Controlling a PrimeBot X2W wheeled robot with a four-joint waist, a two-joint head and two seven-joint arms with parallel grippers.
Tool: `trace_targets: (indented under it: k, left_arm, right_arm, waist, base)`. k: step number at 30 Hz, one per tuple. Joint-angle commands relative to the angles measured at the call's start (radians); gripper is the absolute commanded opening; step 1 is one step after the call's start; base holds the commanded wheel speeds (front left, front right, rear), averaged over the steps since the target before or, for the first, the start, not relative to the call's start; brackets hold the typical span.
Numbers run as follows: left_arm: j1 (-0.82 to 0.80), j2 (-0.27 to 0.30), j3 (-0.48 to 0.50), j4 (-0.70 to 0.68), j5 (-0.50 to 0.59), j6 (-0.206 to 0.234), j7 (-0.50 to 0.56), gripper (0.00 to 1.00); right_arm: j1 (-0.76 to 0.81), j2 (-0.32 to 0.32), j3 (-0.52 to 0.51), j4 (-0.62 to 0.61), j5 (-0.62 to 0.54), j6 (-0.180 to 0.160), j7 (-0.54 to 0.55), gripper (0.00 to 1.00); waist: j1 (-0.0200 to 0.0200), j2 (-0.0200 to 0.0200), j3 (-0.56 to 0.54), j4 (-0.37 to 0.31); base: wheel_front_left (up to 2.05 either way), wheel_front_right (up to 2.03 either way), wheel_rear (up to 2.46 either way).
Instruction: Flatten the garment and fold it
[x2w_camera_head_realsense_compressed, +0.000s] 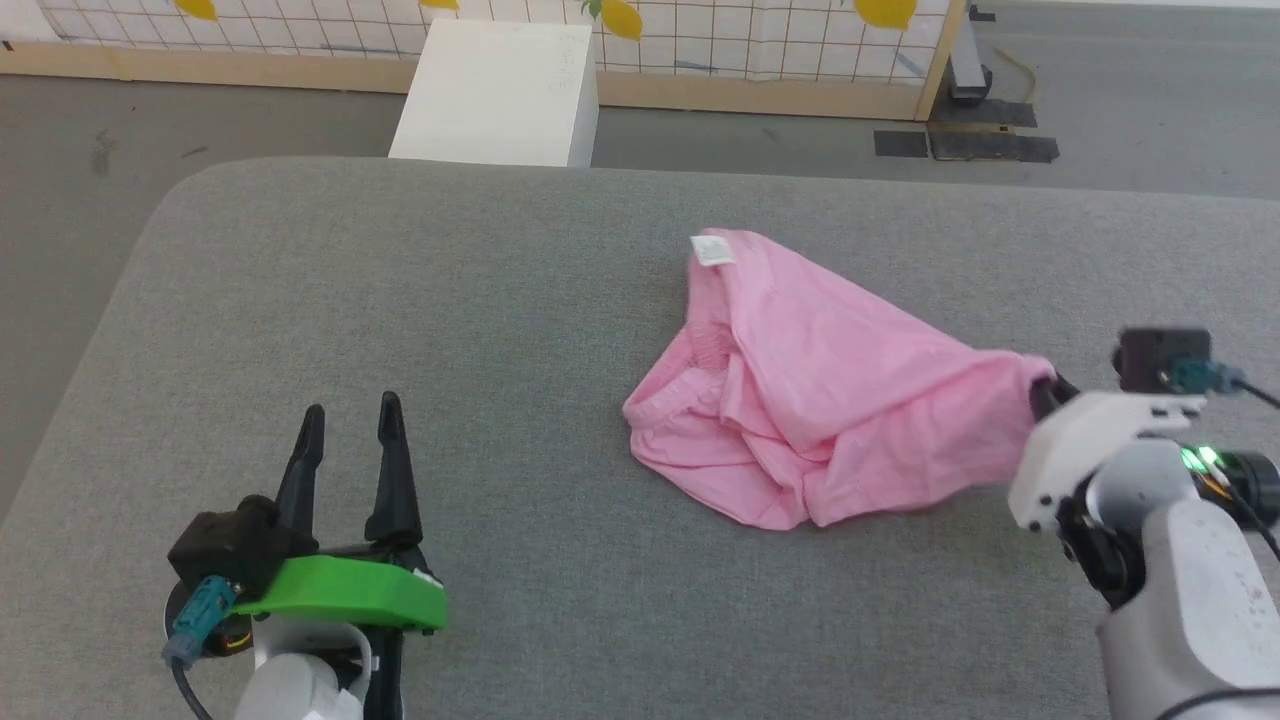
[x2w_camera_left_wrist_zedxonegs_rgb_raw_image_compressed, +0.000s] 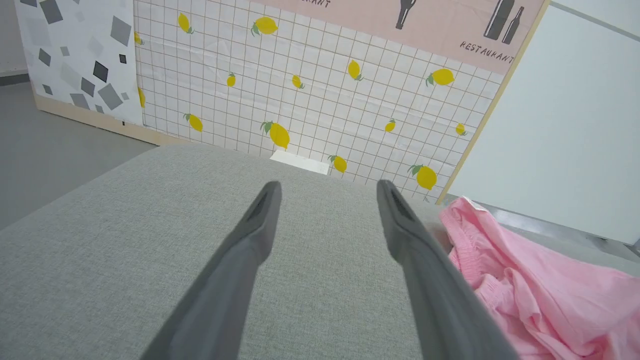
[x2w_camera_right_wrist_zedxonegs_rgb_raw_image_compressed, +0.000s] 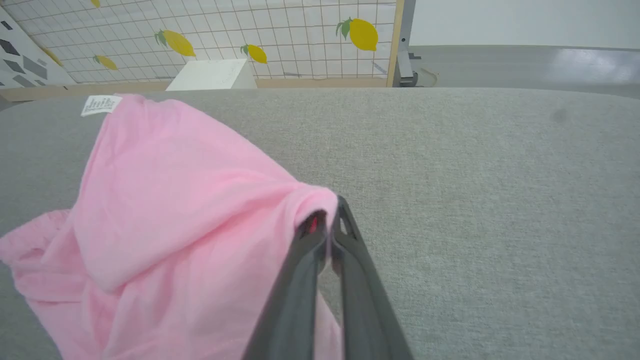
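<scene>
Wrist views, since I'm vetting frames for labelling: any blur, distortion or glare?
Left wrist view: wall grid bows slightly, wide-angle; open left end effector soft up close. Right wrist view: right end effector, shut on the garment, slightly blurred; pale glare on the floor beyond.

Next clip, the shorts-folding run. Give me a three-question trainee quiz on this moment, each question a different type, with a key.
1. True or false: the left gripper, not the right gripper, is shut on the shorts.
2. In the head view, which part of the shorts lies farthest from the robot? A) the end with the white label B) the corner that is pinched C) the bunched folds at the near edge
3. One word: do the shorts lie flat or crumpled on the grey table?
Key: 1 false; the left gripper is open and apart from the cloth, and the right gripper pinches a corner. 2 A. 3 crumpled.
</scene>
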Motion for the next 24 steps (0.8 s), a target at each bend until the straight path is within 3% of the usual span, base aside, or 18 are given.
trace_targets:
  k: [1,6,8,11,17,21,24]
  left_arm:
    - [-0.007,-0.003,-0.002,0.004,0.011,-0.007,-0.004,1.0]
    - [-0.003,-0.003,-0.006,0.008,0.011,-0.009,-0.004,1.0]
    - [0.001,-0.003,-0.007,0.008,0.011,-0.01,-0.004,1.0]
    - [0.008,-0.003,-0.006,0.006,0.01,-0.01,-0.004,1.0]
    - [0.005,-0.003,-0.003,-0.009,0.009,-0.007,-0.004,1.0]
    - [-0.013,-0.003,-0.011,-0.016,0.006,-0.008,-0.004,1.0]
    - [-0.03,-0.003,-0.018,-0.014,0.002,-0.012,-0.004,1.0]
  right_arm:
    - [0.022,0.001,-0.03,0.008,-0.027,-0.002,-0.017,1.0]
    - [0.091,0.001,-0.123,-0.028,-0.101,-0.002,-0.045,1.0]
    - [0.129,0.001,-0.116,-0.076,-0.107,-0.002,-0.056,1.0]
    - [0.197,0.001,-0.025,-0.178,-0.08,-0.002,-0.078,1.0]
    - [0.309,0.001,0.273,-0.356,-0.031,-0.002,-0.059,1.0]
    - [0.289,0.001,0.374,-0.331,-0.079,-0.002,-0.011,1.0]
    - [0.256,0.001,0.375,-0.271,-0.124,-0.002,0.04,1.0]
  waist:
    - [0.0,0.0,-0.001,-0.002]
    - [0.0,0.0,-0.01,-0.01]
    - [0.0,0.0,-0.014,-0.012]
    - [0.0,0.0,-0.019,-0.018]
    - [0.0,0.0,0.0,-0.029]
    - [0.0,0.0,0.024,-0.021]
    - [0.0,0.0,0.043,-0.003]
  base:
    - [0.0,0.0,0.0]
    - [0.0,0.0,0.0]
    - [0.0,0.0,0.0]
    - [0.0,0.0,0.0]
    - [0.0,0.0,0.0]
    - [0.0,0.0,0.0]
    - [0.0,0.0,0.0]
